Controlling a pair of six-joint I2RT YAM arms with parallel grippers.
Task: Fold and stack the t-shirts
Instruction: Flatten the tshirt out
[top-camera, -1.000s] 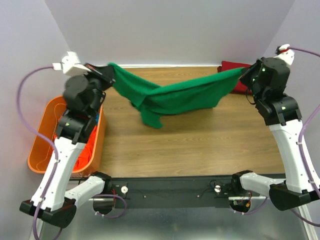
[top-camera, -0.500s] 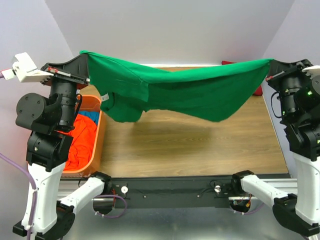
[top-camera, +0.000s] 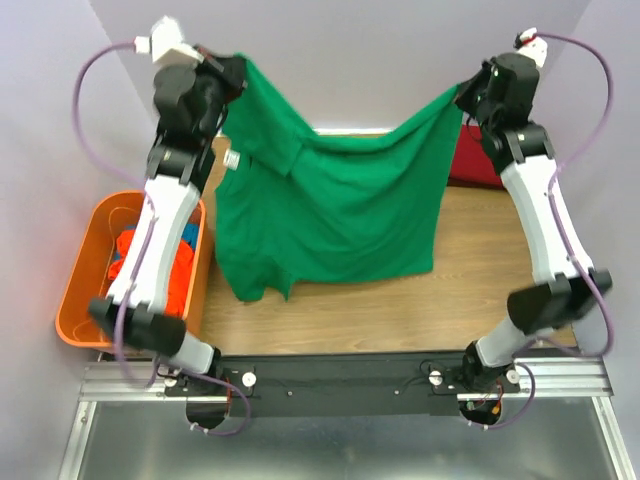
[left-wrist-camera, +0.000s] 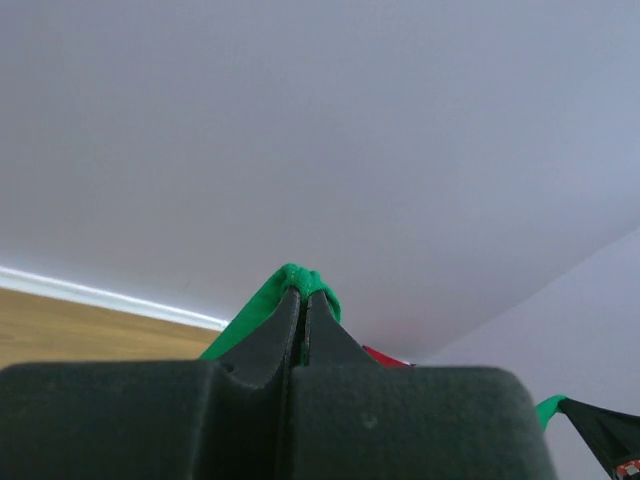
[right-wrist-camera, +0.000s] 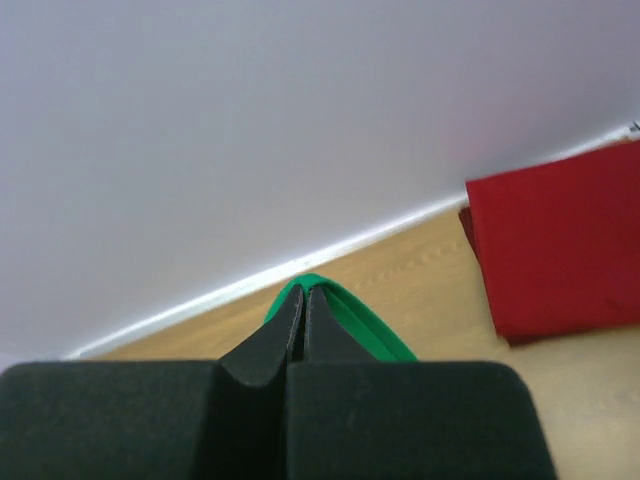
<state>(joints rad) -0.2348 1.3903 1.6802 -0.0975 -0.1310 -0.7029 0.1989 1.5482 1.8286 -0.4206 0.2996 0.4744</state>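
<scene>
Nearest, on the left side of the table (top-camera: 400, 300), the orange bin (top-camera: 75, 300) holds a crumpled orange-red t-shirt (top-camera: 165, 275) with a bit of blue cloth (top-camera: 188, 237) showing beside it. Past the bin, the green t-shirt (top-camera: 340, 210) hangs spread like a sheet over the middle of the table, held up between the 2 arms. Its lower edge is bunched at the left corner, and whether that edge touches the wood cannot be told. A white tag shows near its upper left. The left end effector (top-camera: 235, 72) holds the shirt's upper left corner high, fingers pinched tight together with a fold of green cloth between the tips, as the left wrist view confirms. The right end effector (top-camera: 465, 95) is likewise clamped fully onto the upper right corner. The top edge sags between the 2 grips. Farthest, at the table's back right by the wall, lies a folded dark red t-shirt (right-wrist-camera: 560, 240), partly hidden behind the green one in the top view.
</scene>
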